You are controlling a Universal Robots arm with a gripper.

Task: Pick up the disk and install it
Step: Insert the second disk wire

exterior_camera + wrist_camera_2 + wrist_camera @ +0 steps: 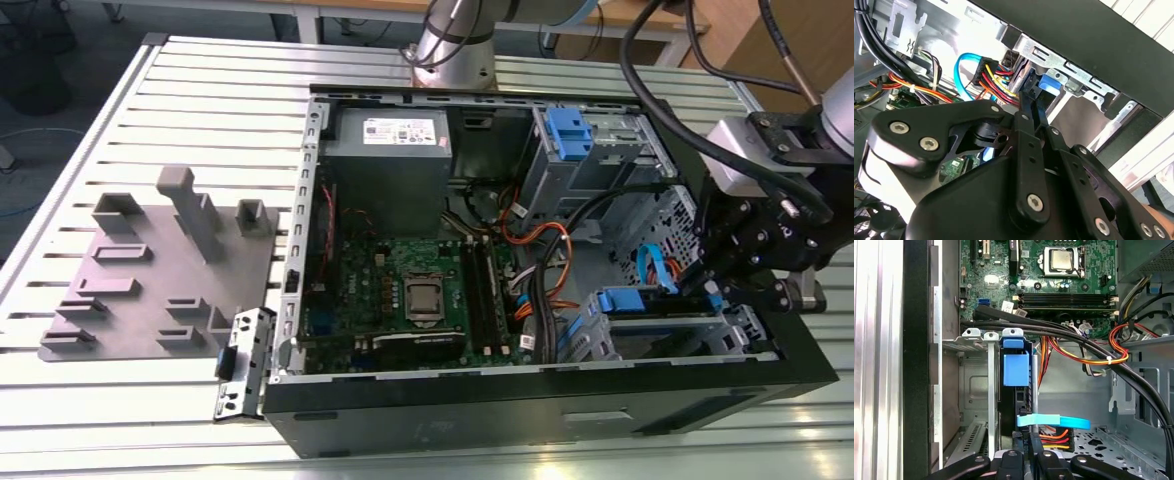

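Observation:
The disk (1016, 367) stands on edge in the metal drive cage (971, 390) at the front corner of the open computer case (534, 405), its blue side rail facing out. In the exterior view the disk (625, 300) sits low at that view's right, and my gripper (697, 290) hangs right beside it. In the first wrist view my gripper (1027, 452) has both black fingers pressed on the disk's rear edge, next to a blue flat cable (1054, 421) and a red-and-yellow power plug. In the second wrist view the fingers (1026, 125) converge toward the disk's blue rail (1049, 82).
The motherboard (414, 290) covers part of the case floor, and black and orange cables (1089, 347) cross just above the cage. A second cage with a blue clip (567, 130) stands at the case's far side beside a grey box (387, 150). A grey fixture plate (147, 270) lies on the slatted table.

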